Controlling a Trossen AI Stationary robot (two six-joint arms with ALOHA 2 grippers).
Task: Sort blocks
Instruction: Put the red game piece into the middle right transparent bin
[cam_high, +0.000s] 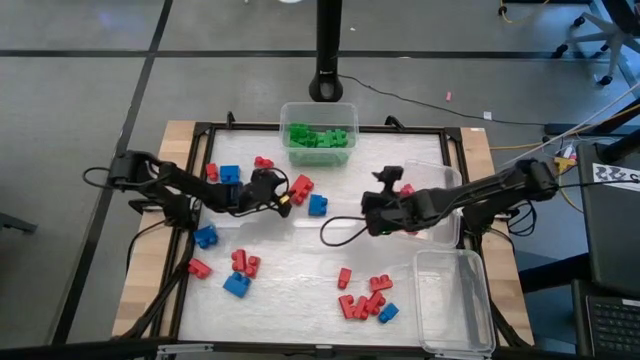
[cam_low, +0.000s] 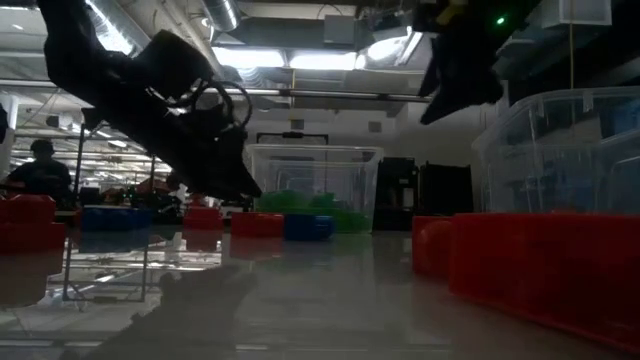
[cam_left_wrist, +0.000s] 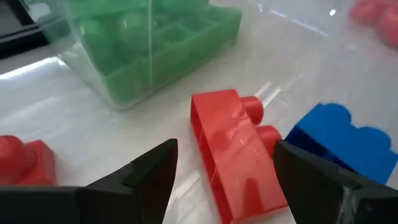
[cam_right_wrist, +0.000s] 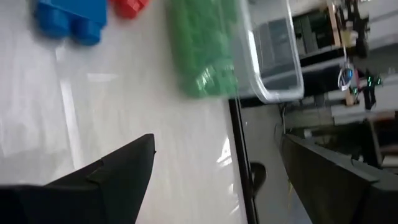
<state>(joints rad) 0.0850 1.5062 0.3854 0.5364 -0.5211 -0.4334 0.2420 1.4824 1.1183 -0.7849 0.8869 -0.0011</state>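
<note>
Left gripper (cam_left_wrist: 221, 180) part open, empty, straddling rigid, light, slick red studded plastic brick (cam_left_wrist: 233, 152) mid-frame; grip long flat sides.

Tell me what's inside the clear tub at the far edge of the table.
The tub holds only green blocks, piled loosely. Whether anything lies beneath the pile can't be seen; the upper blocks cover the bottom.

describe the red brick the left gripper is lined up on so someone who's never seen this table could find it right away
Start at the clear tub of green bricks at the table's far edge. Just in front of it, toward the left arm, the open left gripper points at a red brick. It is right beside a blue brick; other reds lie farther off.
</note>
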